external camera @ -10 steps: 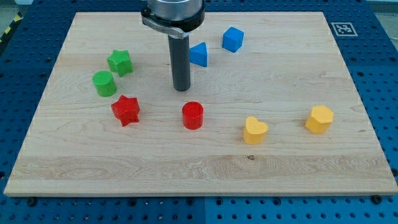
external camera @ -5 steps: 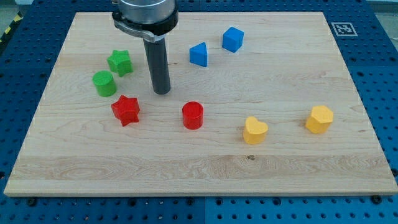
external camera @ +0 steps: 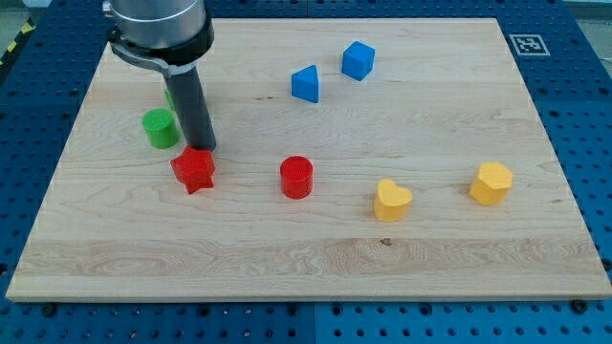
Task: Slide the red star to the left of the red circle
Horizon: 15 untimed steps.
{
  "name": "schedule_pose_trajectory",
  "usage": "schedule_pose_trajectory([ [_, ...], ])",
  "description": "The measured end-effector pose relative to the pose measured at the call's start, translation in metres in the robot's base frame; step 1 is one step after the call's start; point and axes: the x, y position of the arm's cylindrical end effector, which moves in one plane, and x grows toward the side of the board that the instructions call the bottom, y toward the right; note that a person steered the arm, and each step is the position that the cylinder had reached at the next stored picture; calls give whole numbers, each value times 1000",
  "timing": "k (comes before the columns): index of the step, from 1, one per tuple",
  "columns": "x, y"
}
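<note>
Desk: pale wood, bare along the view's bottom. Next up, at the view's right, we list a yellow heart and a yellow block. Red circle: near centre. Red star: well apart from it, to the view's left, in the same row. My tip: at the star's upper edge, apparently touching. Jaws: we have none, only the rod. Green cylinder: just left of the rod. Green star: almost entirely hidden behind it. Farthest: blue triangular block and blue cube.
</note>
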Motion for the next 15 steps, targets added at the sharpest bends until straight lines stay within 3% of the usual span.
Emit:
schedule_pose_trajectory([
  [7, 4, -36],
  [9, 48, -35],
  [14, 62, 22],
  [15, 84, 37],
])
